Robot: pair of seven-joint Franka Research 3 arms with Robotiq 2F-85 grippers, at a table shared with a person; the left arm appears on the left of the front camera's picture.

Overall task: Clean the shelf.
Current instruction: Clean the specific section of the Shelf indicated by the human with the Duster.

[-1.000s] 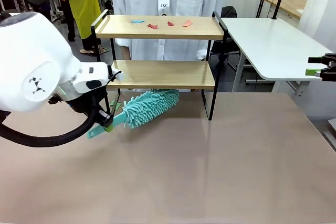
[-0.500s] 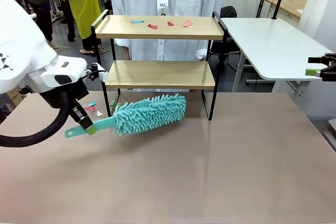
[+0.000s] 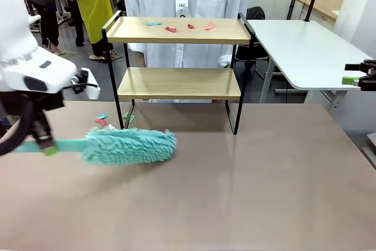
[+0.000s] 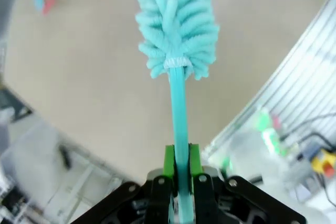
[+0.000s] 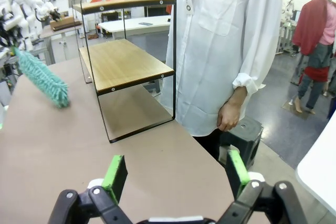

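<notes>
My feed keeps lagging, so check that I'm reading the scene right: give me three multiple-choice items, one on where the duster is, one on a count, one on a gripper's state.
1. Where is the duster relative to the shelf?
A. on its top board
B. over the table, in front of its left end
C. on its lower board

2. How many paper scraps lie on the top board?
A. none
B. one
C. four

3. The right gripper is:
A. open and empty
B. shut on the duster
C. shut on a scrap

Answers:
1. B: the left gripper holds it by the handle, low over the table.
2. C: one blue and three reddish scraps show.
3. A: its green pads stand wide apart with nothing between them.
</notes>
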